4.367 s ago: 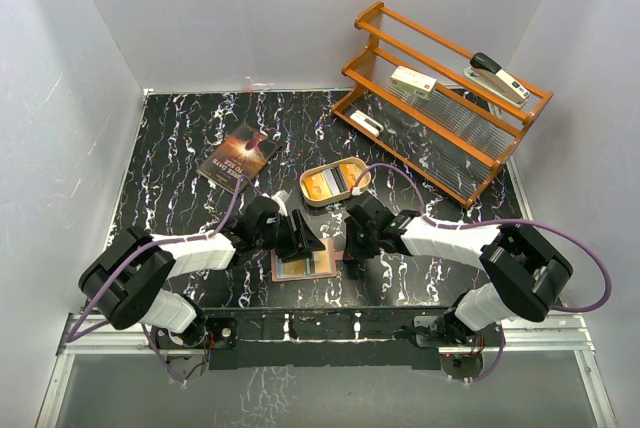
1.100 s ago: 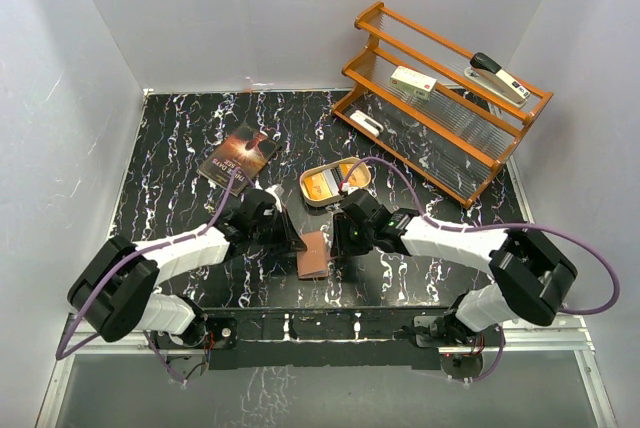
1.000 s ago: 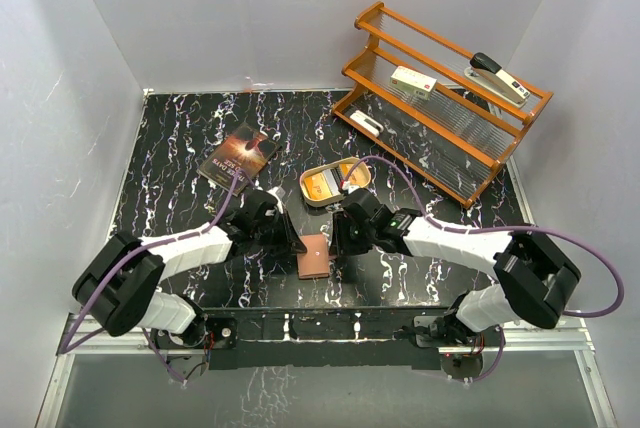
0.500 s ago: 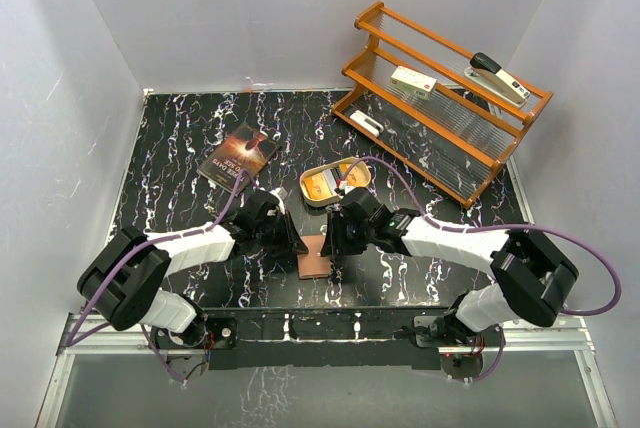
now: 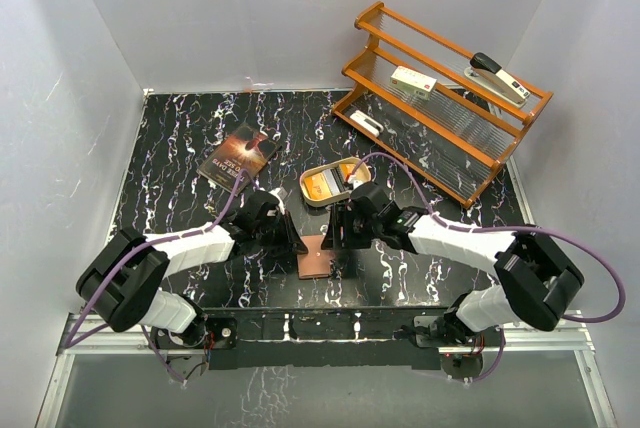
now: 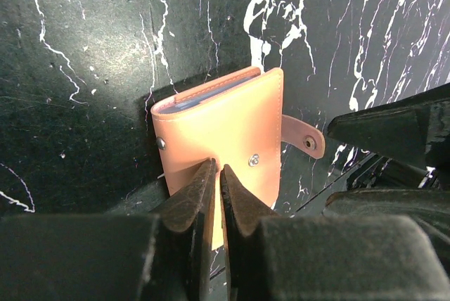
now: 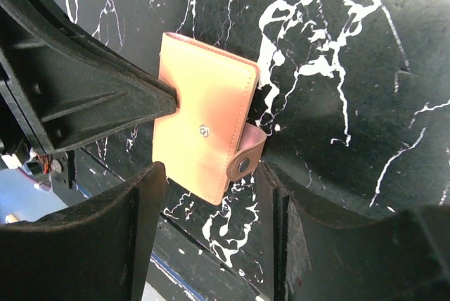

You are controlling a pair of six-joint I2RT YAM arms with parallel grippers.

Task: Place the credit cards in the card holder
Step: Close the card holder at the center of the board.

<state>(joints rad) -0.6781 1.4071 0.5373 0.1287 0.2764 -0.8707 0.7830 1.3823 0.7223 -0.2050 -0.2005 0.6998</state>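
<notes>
The card holder (image 5: 316,255) lies folded shut on the black marble table, a reddish-brown wallet (image 6: 221,125) with its snap tab (image 6: 306,141) hanging loose. A bluish edge of the credit cards (image 6: 199,101) shows inside the fold. My left gripper (image 6: 215,169) is shut, its tips pressed on the cover (image 7: 204,114) with nothing between them. My right gripper (image 7: 211,185) is open, one jaw on each side of the wallet's corner and tab (image 7: 245,164), holding nothing. In the top view the left gripper (image 5: 296,244) and right gripper (image 5: 334,238) flank the wallet.
A tan oval tin (image 5: 335,183) with an orange inside sits just behind the grippers. A dark book (image 5: 238,156) lies at the back left. A wooden rack (image 5: 440,108) at the back right carries a stapler (image 5: 498,76) and a white box (image 5: 413,82).
The card holder lay open between the grippers in the earliest frame and is now folded shut. Over the last second the right jaws have spread apart; the left gripper stays on the cover.
</notes>
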